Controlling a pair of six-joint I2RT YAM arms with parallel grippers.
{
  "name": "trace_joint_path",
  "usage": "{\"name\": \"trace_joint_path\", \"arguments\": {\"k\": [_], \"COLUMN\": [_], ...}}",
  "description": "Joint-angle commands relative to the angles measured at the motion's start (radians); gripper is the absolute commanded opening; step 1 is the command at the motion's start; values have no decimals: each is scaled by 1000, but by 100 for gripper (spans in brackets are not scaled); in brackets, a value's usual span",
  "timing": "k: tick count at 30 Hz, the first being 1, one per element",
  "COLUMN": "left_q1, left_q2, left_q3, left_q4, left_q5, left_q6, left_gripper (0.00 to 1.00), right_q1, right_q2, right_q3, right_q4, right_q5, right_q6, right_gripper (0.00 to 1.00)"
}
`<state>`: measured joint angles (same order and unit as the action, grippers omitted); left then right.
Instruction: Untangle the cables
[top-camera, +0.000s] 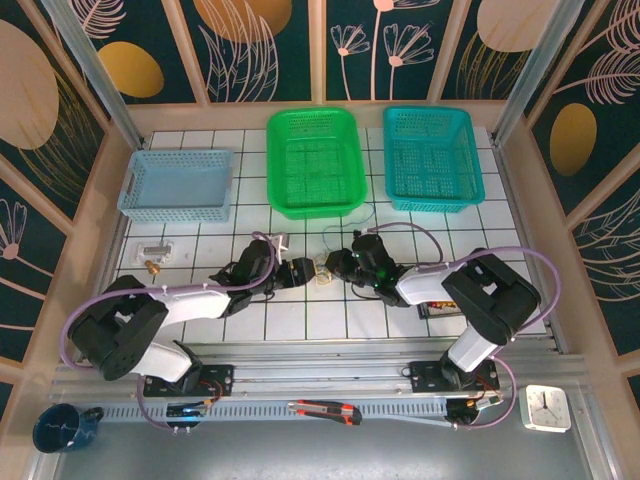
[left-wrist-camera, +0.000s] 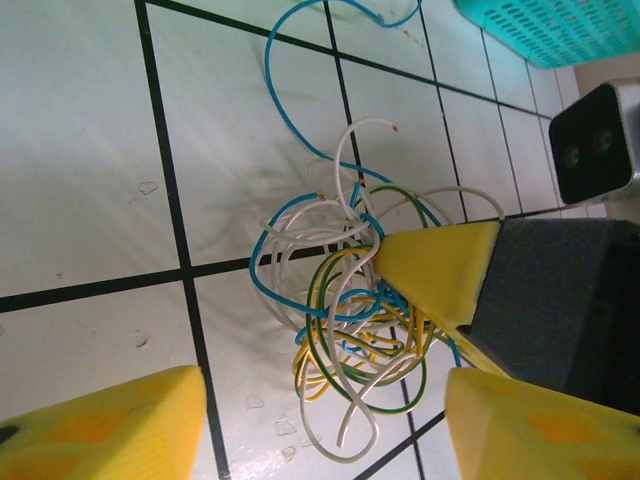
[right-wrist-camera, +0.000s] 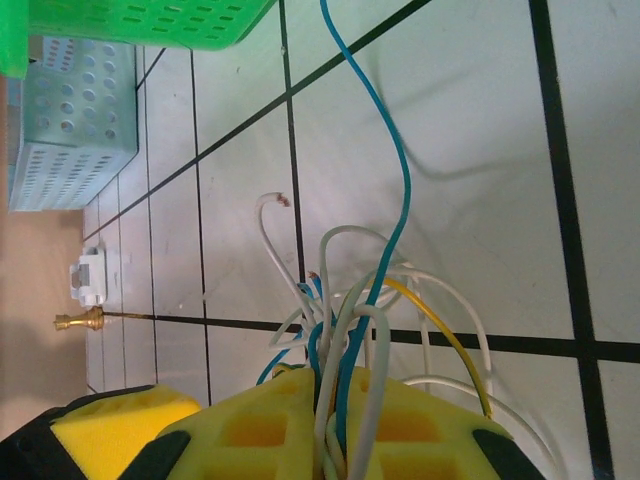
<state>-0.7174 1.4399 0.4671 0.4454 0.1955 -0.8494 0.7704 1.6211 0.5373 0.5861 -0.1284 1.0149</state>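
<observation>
The cables (left-wrist-camera: 350, 310) are a tangle of thin blue, white and yellow-green loops lying on the white tiled table (top-camera: 300, 320) between the two arms. My right gripper (right-wrist-camera: 350, 420) is shut on a bunch of cables (right-wrist-camera: 370, 300), its yellow finger (left-wrist-camera: 440, 270) pressed into the right side of the tangle. One blue cable (right-wrist-camera: 400, 170) trails away over the tiles towards the baskets. My left gripper (left-wrist-camera: 320, 430) stands open just short of the tangle, its yellow fingers (left-wrist-camera: 100, 425) wide apart on either side of the lowest white loop. From above, both grippers (top-camera: 305, 270) (top-camera: 338, 266) meet at the cables (top-camera: 322, 268).
Three baskets line the back: light blue (top-camera: 178, 183), green (top-camera: 315, 160), teal (top-camera: 432, 155). A small white block with a brass piece (top-camera: 152, 252) lies at the left. A box cutter (top-camera: 325, 410), clock (top-camera: 546, 408) and blue mug (top-camera: 60, 428) sit by the arm bases.
</observation>
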Motion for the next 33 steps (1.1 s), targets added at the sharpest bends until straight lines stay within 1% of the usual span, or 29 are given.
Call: {"name": "trace_joint_path", "arguments": {"k": [1,8,13,17,24,25,27,31,33], "left_q1": [-10,-19,-27,-34,-39,-39,-39,-39,-39], "left_q2": [27,73,115,141,163,161,151,126,116], "left_q3": [32,62,86,96,92,91,87,81,81], "left_q4": [18,3,3,2,-10,-14,-26,-47,-55], "left_q5": [-25,-45,-45,-44,-56,-58,-70,-92,-100], "left_q6": [11,34,44,47,57,59,63,75,80], "left_gripper": [61,58,50,46,30,28,24,16,9], "right_q1": [4,9,11,12,10,9,6,-1,-2], "right_q2": [20,33,41,42,36,34,33,28,23], "right_q3": [1,0,-2,-6,-23,-26,-35,-56,-65], "right_q4": [57,59,64,64,63,61,65,70,71], "right_q5": [-8,-3,-2,3,22,25,30,37,41], "right_q6": [33,35,36,36,39,39,40,49,52], "right_gripper": [11,13,13,13,10,9,4,2,2]}}
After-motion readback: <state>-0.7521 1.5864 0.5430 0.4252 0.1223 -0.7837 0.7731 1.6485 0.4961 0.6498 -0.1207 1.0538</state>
